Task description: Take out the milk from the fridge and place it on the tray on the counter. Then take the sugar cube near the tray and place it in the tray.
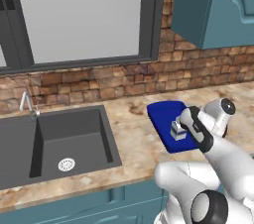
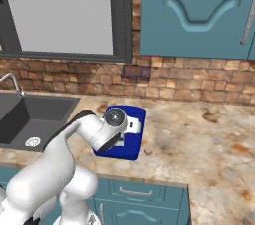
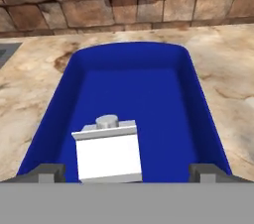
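Speckled stone counter (image 1: 134,143) runs in front of you over teal cabinet fronts (image 2: 144,199), with the blue tray (image 3: 163,99) lying on it to the right of the dark sink (image 1: 54,143). Nearest to you in the hand view, the gripper (image 3: 126,173) has its two tips spread wide at the tray's near edge, and the milk (image 3: 107,151) stands upright between them, touching neither (a grey cap shows on its top). You can see the carton (image 1: 178,130) resting inside the tray's near part, with bare blue floor beyond it up to the far rim. On the counter just right of the tray lies a tiny speck (image 2: 148,152), too small to identify. Farther back, a brick wall (image 2: 189,82) rises behind the counter, below a window (image 1: 74,15) and a teal wall cabinet (image 2: 194,10).
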